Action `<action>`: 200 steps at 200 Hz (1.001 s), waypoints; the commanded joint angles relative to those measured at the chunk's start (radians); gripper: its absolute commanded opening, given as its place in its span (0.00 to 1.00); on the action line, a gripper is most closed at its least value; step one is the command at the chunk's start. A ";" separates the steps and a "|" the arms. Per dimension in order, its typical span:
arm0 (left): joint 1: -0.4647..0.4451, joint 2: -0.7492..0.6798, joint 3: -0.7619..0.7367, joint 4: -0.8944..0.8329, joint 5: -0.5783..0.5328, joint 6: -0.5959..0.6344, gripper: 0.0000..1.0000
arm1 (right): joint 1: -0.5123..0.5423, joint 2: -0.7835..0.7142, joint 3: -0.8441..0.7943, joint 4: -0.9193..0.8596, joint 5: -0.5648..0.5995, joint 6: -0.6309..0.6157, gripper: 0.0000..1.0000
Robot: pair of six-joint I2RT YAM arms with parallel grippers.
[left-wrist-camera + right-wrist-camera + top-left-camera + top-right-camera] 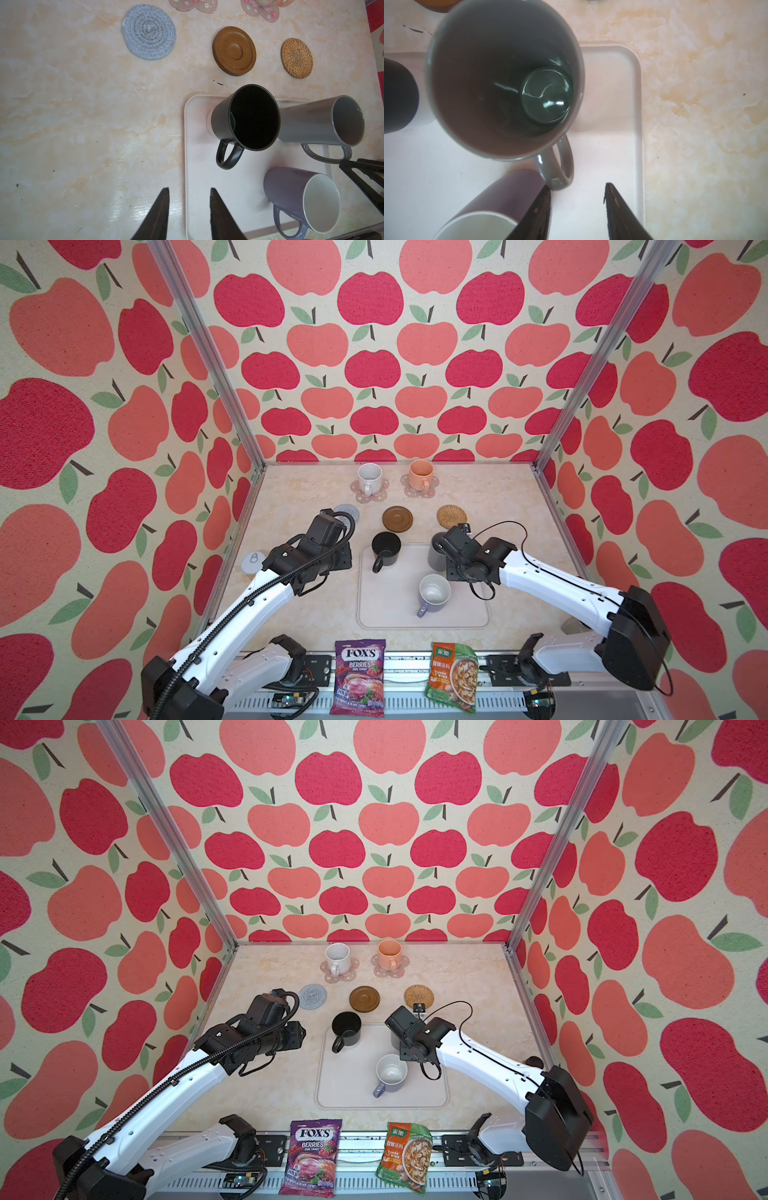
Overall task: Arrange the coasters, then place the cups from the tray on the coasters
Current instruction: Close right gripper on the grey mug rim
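While its two black fingers stand apart with nothing between them, the right gripper (576, 187) hangs over the near side of the tall dark grey glazed mug (477, 83). The mug's looped handle (566, 164) ends just ahead of one fingertip; whether they touch I cannot tell.

The mug stands upright, long axis vertical and mouth up, in the 1 o'clock corner of the flat pale-grey rounded tray (386, 605). I judge its handle points to about 6 o'clock, back at the claw, so a short reach forward should bracket it.

The lavender-grey mug with a white inside (434, 595) crowds that handle from 6 o'clock, and the black mug (385, 547) stands at 9 o'clock. At 12 o'clock, past the tray's far rim, the round tan rattan coaster (451, 516) lies bare.

The left gripper (188, 190), also parted and empty, hovers over the marbled tabletop (83, 124) at the tray's 9 o'clock, so the right arm is much nearer.
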 commanded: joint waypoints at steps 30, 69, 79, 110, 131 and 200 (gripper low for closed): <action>-0.012 0.053 0.057 0.023 0.019 -0.024 0.35 | -0.056 -0.091 -0.068 -0.035 -0.004 -0.036 0.47; -0.032 0.094 0.075 0.026 0.015 -0.028 0.35 | -0.092 -0.138 -0.109 -0.004 0.004 -0.040 0.47; -0.036 0.098 0.077 0.025 0.011 -0.028 0.35 | -0.109 -0.145 -0.122 0.008 -0.003 -0.038 0.47; -0.042 0.092 0.076 0.008 -0.002 -0.030 0.35 | -0.131 -0.182 -0.135 0.039 -0.079 -0.078 0.45; -0.042 0.080 0.067 0.005 -0.018 -0.036 0.35 | -0.131 -0.220 -0.137 0.052 -0.154 -0.149 0.45; -0.050 0.101 0.074 0.017 -0.014 -0.044 0.35 | -0.131 -0.150 -0.133 0.135 -0.248 -0.221 0.47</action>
